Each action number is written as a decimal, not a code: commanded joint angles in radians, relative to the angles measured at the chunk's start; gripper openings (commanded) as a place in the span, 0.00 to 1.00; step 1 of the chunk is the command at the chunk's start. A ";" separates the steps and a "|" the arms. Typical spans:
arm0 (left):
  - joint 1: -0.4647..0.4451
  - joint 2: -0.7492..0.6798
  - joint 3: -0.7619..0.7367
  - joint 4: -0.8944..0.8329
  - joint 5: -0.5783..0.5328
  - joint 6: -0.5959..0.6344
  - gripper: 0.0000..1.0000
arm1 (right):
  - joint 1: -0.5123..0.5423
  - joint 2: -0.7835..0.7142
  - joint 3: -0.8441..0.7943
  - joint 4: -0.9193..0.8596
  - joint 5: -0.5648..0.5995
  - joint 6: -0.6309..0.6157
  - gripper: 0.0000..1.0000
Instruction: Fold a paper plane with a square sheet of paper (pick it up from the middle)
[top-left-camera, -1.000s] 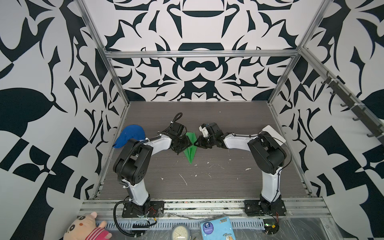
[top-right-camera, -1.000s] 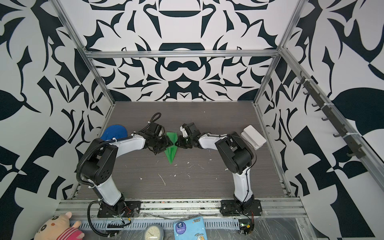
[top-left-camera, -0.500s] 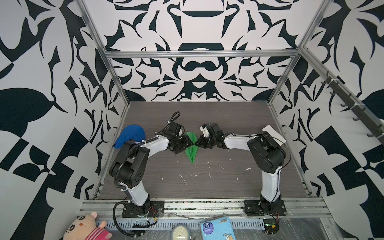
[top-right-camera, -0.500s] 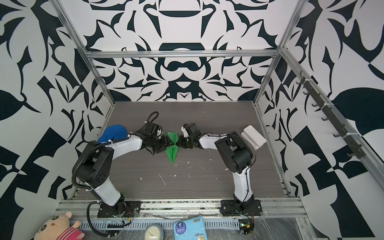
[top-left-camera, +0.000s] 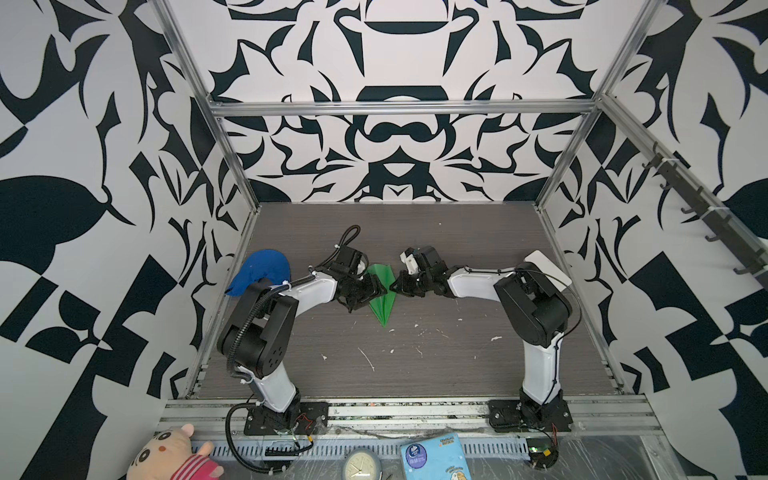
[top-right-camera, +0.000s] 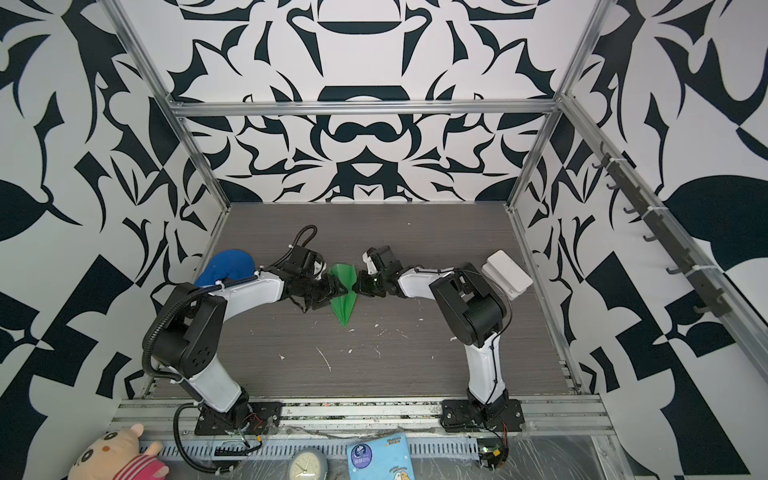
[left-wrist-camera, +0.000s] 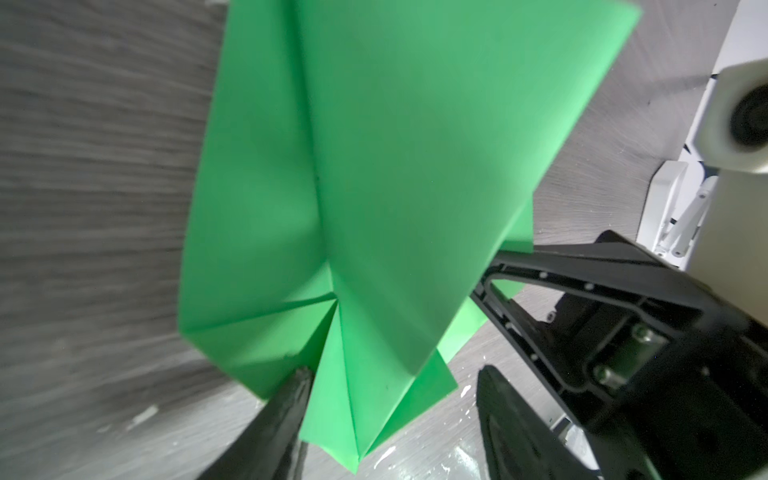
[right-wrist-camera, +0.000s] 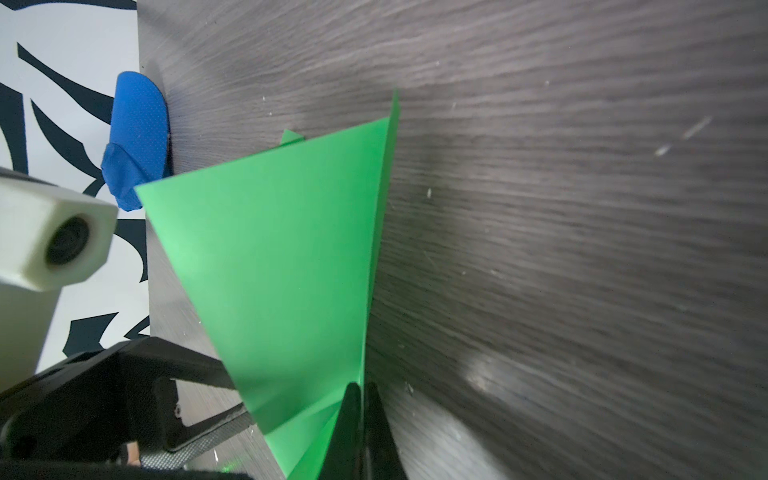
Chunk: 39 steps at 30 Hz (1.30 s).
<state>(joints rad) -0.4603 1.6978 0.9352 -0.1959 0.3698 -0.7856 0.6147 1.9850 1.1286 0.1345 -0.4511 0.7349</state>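
Hardly anything has travelled in the last second, from where I stand. The right gripper (right-wrist-camera: 362, 388) has nipped its jaws the last bit together. In the right wrist view they sit clenched on a thin fold at the edge of the paper plane (top-left-camera: 382, 305). The left gripper (left-wrist-camera: 394, 372) has kept its spread. Its two black fingers (left-wrist-camera: 286, 415) stand apart astride the plane's folded body, one touching the paper's edge and the other clear of it, so it grasps nothing. The left arm's elbow has eased a little outward toward the side wall. The plane itself has stayed put in the middle of the dark wooden table (top-left-camera: 436, 374), between the two claws, with its point toward the front rail and its broad tail toward the back wall. One wing panel seems to stand up off the table where the right claw pinches it, and the rest lies low. The blue cap (top-left-camera: 261, 271) has not budged from beside the left wall. My reading is that the folding is nearly done, since the sheet is already a creased dart. The fresh pinch looks like preparation for turning a wing down or lifting the plane. With only one thin edge held, a quick pull could tear or unfold it.
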 joint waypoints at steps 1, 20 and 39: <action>-0.007 0.013 -0.013 0.016 0.032 -0.007 0.65 | -0.004 -0.010 0.005 0.023 0.012 0.011 0.03; -0.110 0.052 0.094 -0.183 -0.191 -0.005 0.43 | -0.002 -0.012 0.004 0.027 0.002 0.028 0.03; -0.150 0.118 0.188 -0.267 -0.274 -0.020 0.29 | -0.004 -0.018 -0.004 0.039 -0.001 0.041 0.11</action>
<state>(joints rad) -0.5968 1.7855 1.0855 -0.4191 0.1169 -0.8036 0.6147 1.9850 1.1244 0.1486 -0.4492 0.7685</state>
